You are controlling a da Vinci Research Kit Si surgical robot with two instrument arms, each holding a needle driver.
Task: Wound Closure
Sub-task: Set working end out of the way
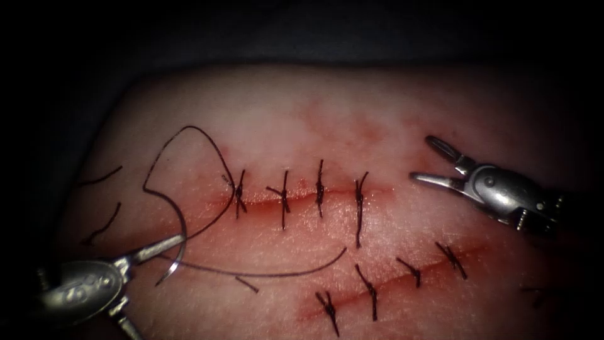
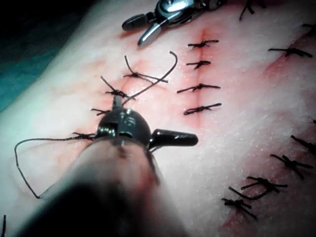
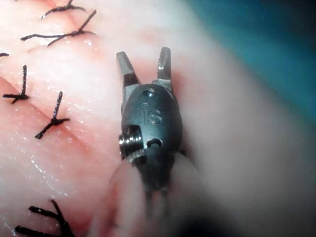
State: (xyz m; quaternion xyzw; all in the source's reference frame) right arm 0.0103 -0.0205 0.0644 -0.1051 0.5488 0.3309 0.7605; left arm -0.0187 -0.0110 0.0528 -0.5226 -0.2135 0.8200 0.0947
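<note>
The left tool (image 1: 154, 286) is sitting at about 8 o'clock in the endoscope view. Its claw is standing wide apart and pinching nothing; the left wrist view (image 2: 156, 120) is showing the same spread. The needle (image 1: 180, 228) is lying on the tissue (image 1: 377, 113) to the left of the upper cut (image 1: 299, 200), its curve crossing the tip of the tool's upper jaw. I cannot tell whether its point is sitting in the tissue.

The thread (image 1: 189, 128) is looping from the needle's top end towards 12 o'clock and coming down to the leftmost of four stitches (image 1: 319, 187) on that cut. Another strand is trailing away towards 3 o'clock below the cut.

The right tool (image 1: 423, 158) is hovering at 3 o'clock, just beyond the cut's right end, its claw spread and holding nothing (image 3: 144, 54). A second stitched cut (image 1: 402, 278) is running at 5 o'clock.
</note>
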